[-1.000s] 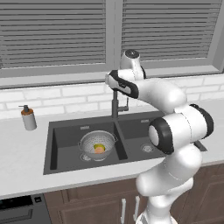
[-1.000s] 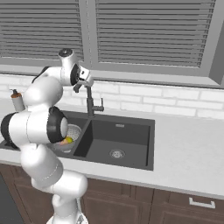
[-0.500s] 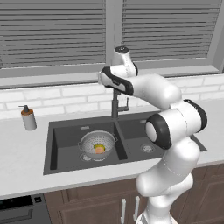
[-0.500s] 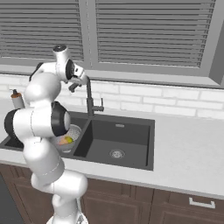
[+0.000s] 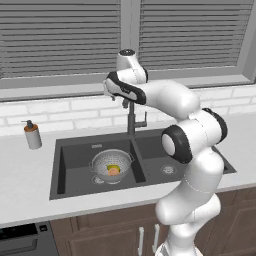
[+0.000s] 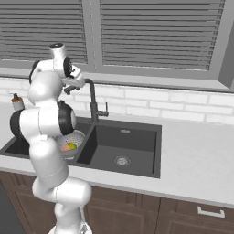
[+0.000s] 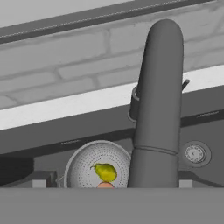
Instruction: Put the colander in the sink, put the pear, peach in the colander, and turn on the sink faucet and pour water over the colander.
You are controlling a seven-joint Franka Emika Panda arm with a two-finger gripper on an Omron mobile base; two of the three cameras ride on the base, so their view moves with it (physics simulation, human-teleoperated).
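Observation:
The colander [image 5: 112, 164] sits in the left basin of the dark sink [image 5: 75, 167], holding the yellow-green pear [image 5: 110, 167] and the orange peach [image 5: 115, 171]. My gripper [image 5: 124, 101] hangs open high above the sink, at the top of the sink faucet [image 5: 131, 121]. From the right, the gripper [image 6: 72, 87] meets the spout end of the faucet [image 6: 93, 98], and the arm partly hides the colander [image 6: 75, 137]. In the hand view the spout [image 7: 157, 105] rises between my wide-apart fingertips [image 7: 39, 183], with the pear [image 7: 106, 171] and peach [image 7: 105, 185] in the colander [image 7: 83, 164] below. Water is out of view.
A soap pump bottle [image 5: 33, 135] stands on the counter left of the sink. The right basin [image 6: 132, 141] holds just its steel drain [image 6: 121, 160]. A brick backsplash and a window sill run close behind the faucet.
My hand has swung left, from right of the faucet's top to over its spout. The colander and fruit have stayed put.

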